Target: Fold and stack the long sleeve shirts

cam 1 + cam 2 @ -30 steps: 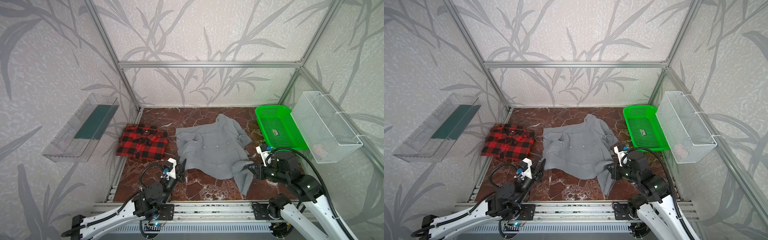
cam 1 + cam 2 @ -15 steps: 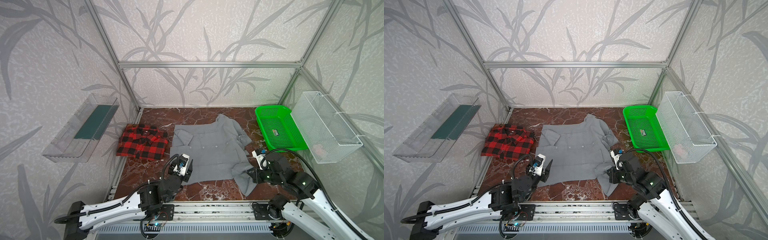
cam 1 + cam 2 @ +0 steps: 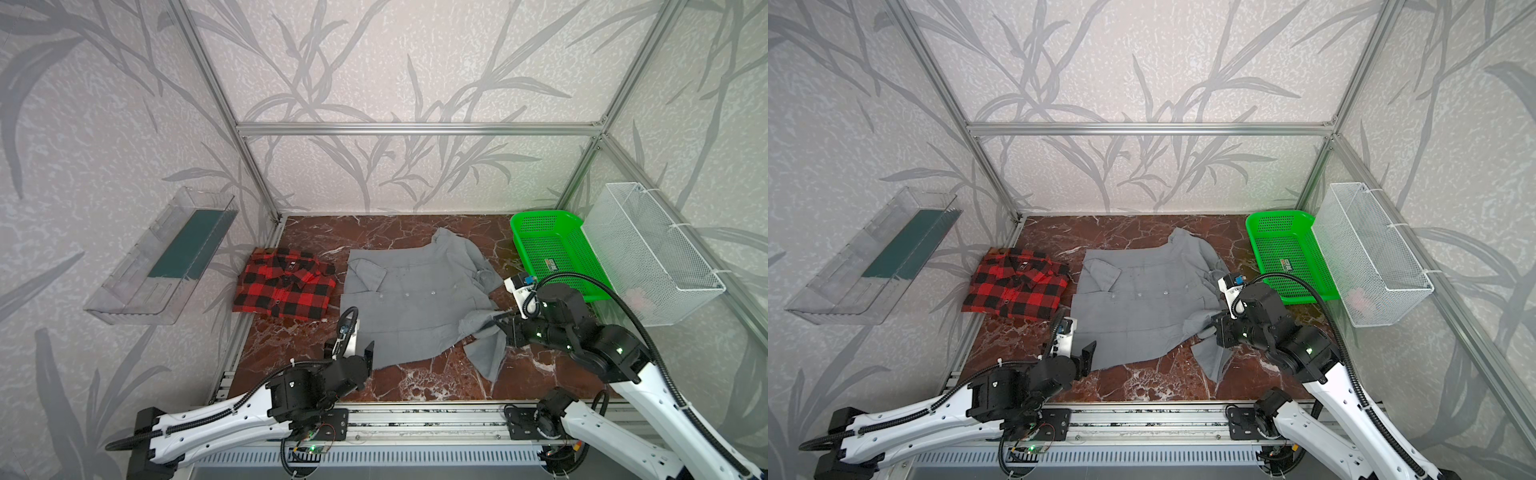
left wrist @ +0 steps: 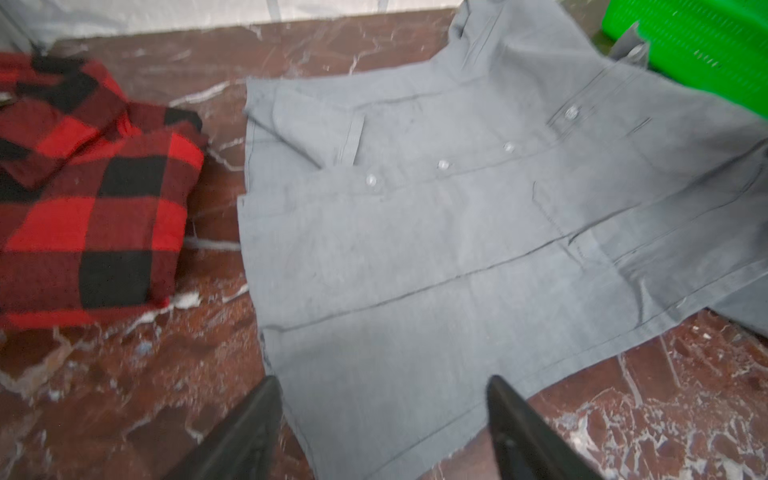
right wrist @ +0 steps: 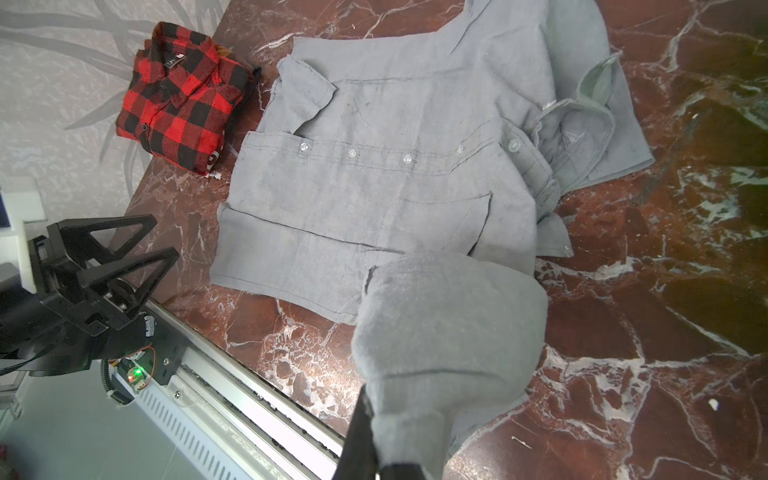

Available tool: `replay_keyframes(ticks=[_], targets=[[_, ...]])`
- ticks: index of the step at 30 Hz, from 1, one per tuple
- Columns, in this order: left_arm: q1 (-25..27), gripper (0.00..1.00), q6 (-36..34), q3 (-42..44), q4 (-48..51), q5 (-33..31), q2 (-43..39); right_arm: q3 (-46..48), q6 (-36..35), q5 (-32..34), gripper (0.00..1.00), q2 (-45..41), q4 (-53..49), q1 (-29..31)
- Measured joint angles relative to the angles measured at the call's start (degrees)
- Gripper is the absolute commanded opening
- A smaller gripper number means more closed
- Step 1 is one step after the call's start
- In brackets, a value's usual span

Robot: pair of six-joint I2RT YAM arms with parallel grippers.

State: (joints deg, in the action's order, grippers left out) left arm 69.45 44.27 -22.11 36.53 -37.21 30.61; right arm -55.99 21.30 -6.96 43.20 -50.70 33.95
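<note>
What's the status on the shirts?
Left gripper open at gray shirt near hem. Right gripper shut on its sleeve. Plaid shirt folded, alongside. Basket apart from both.

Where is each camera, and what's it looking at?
Both top views: high over the arms, looking down at the table; both arms show.
Left wrist: on the left arm, facing the gray shirt; open left tool shows.
Right wrist: on the right arm, facing both shirts; right tool grips a sleeve.
All share the gray shirt and plaid shirt.
</note>
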Motion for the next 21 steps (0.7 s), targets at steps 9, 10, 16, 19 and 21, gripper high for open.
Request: replay_keyframes(ticks=[9,10,16,19,21], targets=[[0.0,0.91,19.3,3.3,7.3,7.4,1.2,-5.7,-1.9,1.0,0.00,0.6,-0.4,0.0],[0.0,0.91,20.9,4.4,7.8,8.0,0.3,-6.3,-2.1,1.1,0.00,0.8,-0.5,0.0],[0.0,0.91,28.0,10.6,8.3,11.4,-3.6,-8.0,-2.7,1.1,0.00,1.1,-0.6,0.0],[0.0,0.91,29.5,10.7,7.8,11.4,-4.3,-8.0,-2.6,0.7,0.00,1.2,-0.6,0.0],[0.0,0.91,29.9,10.9,6.9,11.4,-4.2,-8.0,-2.5,0.4,0.00,1.3,-0.6,0.0]])
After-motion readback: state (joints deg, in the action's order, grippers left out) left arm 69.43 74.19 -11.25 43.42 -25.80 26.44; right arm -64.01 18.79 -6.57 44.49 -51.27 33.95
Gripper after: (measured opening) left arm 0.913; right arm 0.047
